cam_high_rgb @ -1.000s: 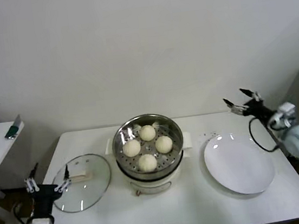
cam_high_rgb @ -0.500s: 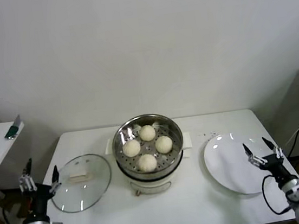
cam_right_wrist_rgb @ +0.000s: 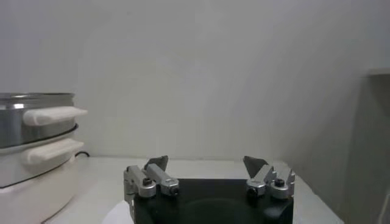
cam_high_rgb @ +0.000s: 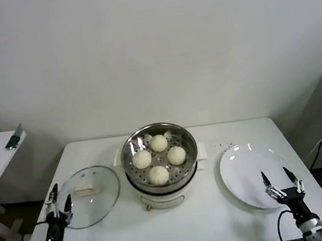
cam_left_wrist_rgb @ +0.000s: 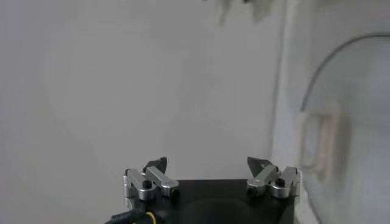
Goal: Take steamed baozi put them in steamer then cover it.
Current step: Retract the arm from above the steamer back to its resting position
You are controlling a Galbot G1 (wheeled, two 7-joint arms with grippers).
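Left gripper (cam_high_rgb: 58, 201) level, fingers spread, beside cover (cam_high_rgb: 91, 195); right gripper (cam_high_rgb: 282, 183) likewise level and spread, over the plate's near edge.

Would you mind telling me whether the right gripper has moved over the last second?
Yes. The right gripper was up past the far right edge of the plate a second ago; it has since dropped toward the robot and now sits open over the plate's near edge.

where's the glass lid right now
In the head view the glass lid lies flat on the table's left side, beside the steamer, near the left gripper.
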